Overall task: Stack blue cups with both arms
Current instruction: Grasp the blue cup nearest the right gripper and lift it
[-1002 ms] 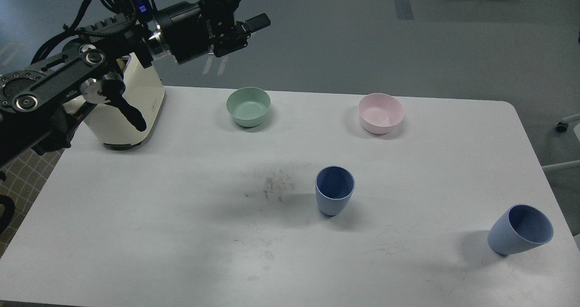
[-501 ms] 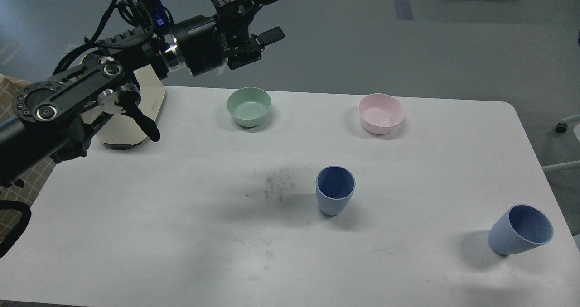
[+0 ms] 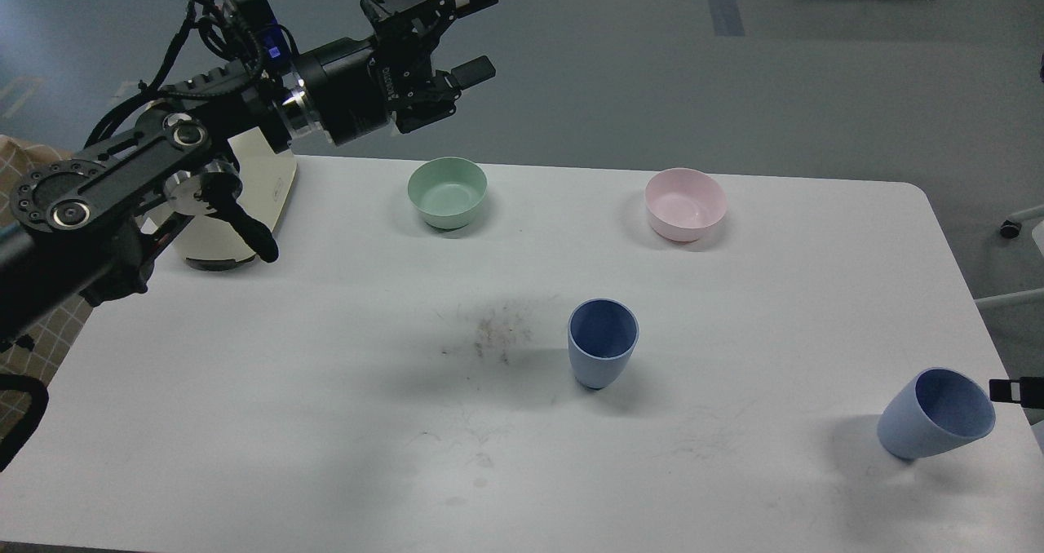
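One pale-blue cup (image 3: pixel 603 342) stands upright near the middle of the white table (image 3: pixel 285 390). The second blue cup (image 3: pixel 936 414) sits near the table's right edge and is upright too. My left gripper (image 3: pixel 475 31) is open and empty, held high above the table's far edge, up and left of the green bowl and far from both cups. A black tip of my right gripper (image 3: pixel 1015 390) shows at the right edge, just beside the right-hand cup's rim. Its fingers cannot be told apart.
A green bowl (image 3: pixel 447 192) and a pink bowl (image 3: pixel 685 203) stand at the back of the table. A cream appliance (image 3: pixel 236 218) stands at the back left, partly behind my left arm. A dirty smear (image 3: pixel 493 333) lies left of the middle cup.
My left gripper has shifted slightly left and stays open. A black tip of my right gripper has come into view at the right edge next to the right-hand cup. The cups have not moved.
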Available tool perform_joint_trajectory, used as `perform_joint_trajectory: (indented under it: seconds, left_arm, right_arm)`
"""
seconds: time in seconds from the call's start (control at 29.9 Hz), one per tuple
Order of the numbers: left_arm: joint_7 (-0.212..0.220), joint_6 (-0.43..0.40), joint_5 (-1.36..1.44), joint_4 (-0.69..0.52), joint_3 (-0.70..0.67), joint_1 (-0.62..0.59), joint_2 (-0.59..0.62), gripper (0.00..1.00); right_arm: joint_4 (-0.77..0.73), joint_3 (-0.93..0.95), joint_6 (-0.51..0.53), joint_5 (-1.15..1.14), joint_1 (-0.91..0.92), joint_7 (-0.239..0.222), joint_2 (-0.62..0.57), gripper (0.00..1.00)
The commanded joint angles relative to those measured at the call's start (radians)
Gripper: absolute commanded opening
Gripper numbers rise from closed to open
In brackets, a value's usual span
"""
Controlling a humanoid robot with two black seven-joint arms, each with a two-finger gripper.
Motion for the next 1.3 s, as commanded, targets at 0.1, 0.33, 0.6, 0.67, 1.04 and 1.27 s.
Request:
perform_joint_trajectory:
  seconds: [0.1,0.33,0.6,0.67,1.04,1.27]
  left_arm:
    - [0.005,0.0,-0.002,0.0,-0.001,-0.001,0.001,0.95]
    - [0.007,0.0,-0.002,0.0,-0.003,-0.001,0.014,0.95]
    - [0.008,0.0,-0.005,-0.001,-0.001,0.0,0.025,0.95]
    - [0.008,0.0,-0.005,-0.001,-0.003,0.0,0.025,0.95]
    - [0.008,0.0,-0.005,-0.003,-0.003,-0.001,0.027,0.95]
    - [0.017,0.0,-0.006,-0.003,-0.003,0.0,0.025,0.95]
  right_arm:
    - [-0.042,0.002,-0.037,0.001,-0.05,0.0,0.076,0.86]
    - [-0.062,0.002,-0.043,0.0,-0.073,0.0,0.121,0.67]
    - [-0.062,0.004,-0.043,0.0,-0.087,0.0,0.13,0.18]
    - [-0.06,0.004,-0.043,0.0,-0.088,0.0,0.13,0.1]
    - [-0.016,0.104,0.007,0.001,-0.047,0.0,0.099,0.0]
    - [-0.014,0.105,0.054,-0.049,0.181,0.0,0.142,0.0]
